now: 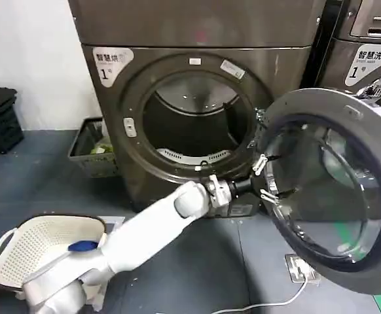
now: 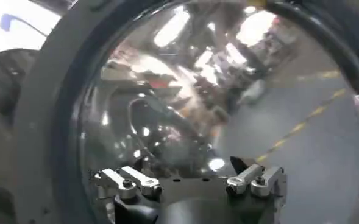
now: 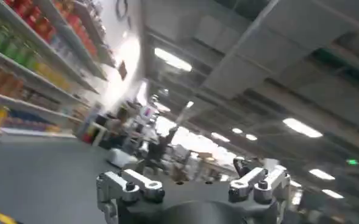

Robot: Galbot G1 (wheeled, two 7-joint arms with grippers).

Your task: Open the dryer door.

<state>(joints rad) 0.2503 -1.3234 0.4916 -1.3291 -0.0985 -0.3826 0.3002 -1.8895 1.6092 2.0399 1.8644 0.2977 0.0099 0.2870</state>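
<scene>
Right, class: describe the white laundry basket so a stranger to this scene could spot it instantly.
Start at the big grey dryer with its round door swung open, where the left hand meets the door's rim. Follow that white arm down to the floor at the robot's left. The basket sits there: white, perforated, handled, unlike the dark bin beside the dryer.

The left arm (image 1: 145, 229) is stretched forward and up from the lower left, with the wrist (image 1: 220, 191) held level. The left hand (image 1: 264, 178) is seen with its fingers (image 2: 127, 182) spread apart. The right hand (image 3: 194, 185) is likewise held open, fingers (image 3: 255, 182) apart, pointing upward.
</scene>
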